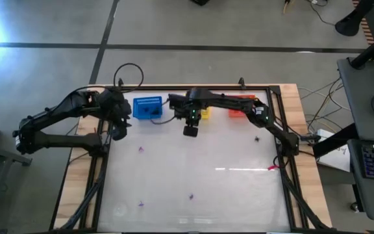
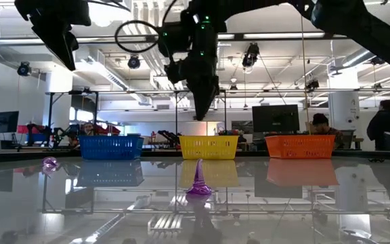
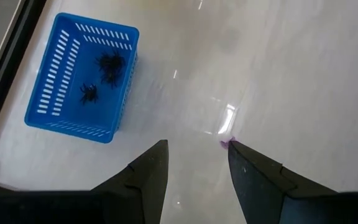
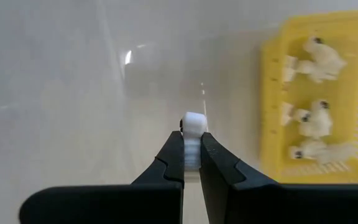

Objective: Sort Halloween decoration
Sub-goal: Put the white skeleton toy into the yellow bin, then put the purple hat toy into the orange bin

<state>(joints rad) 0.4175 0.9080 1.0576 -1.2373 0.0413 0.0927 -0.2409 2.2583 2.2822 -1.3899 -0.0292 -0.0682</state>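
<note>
- Carrying a small white trinket (image 4: 193,127) pinched between its closed fingers, the right gripper (image 1: 191,130) hangs above the table (image 1: 200,188), just short of the yellow basket (image 4: 319,99), which already holds several white pieces (image 4: 316,121).
- In the high view that basket (image 1: 204,113) lies at roughly one o'clock from the right gripper, close by, between the blue basket (image 1: 147,108) and the orange-red basket (image 1: 237,108).
- The step in hand looks like delivery: the gripper should travel on until the trinket is fully over the yellow rim, descend a little, and only then part its fingers, so the light piece does not bounce out.
- The left gripper (image 3: 194,158) hovers with fingers spread and nothing between them; a purple trinket (image 3: 225,144) lies just beside one fingertip, and the blue basket with black spiders (image 3: 107,68) inside sits at about eleven o'clock from it in its wrist view.
- More purple trinkets (image 1: 141,149) lie scattered and well apart on the table; one purple cone (image 2: 199,181) stands upright near the low camera.
</note>
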